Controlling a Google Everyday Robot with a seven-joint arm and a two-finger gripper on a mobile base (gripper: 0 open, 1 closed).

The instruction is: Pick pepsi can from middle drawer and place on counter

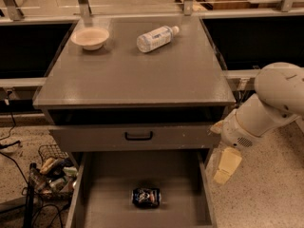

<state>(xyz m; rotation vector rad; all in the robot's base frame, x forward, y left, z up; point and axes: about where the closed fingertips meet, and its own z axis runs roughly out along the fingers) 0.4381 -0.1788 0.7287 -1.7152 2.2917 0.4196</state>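
The can (146,197) lies in the drawer (111,186); the gripper (222,175) hangs right of it, open or closed I cannot tell.

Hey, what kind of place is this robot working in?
Probably a lab or office test area: a grey drawer cabinet whose counter holds a bowl and a plastic bottle, on a speckled floor. The tool hangs outside the open middle drawer, where the pepsi can lies.
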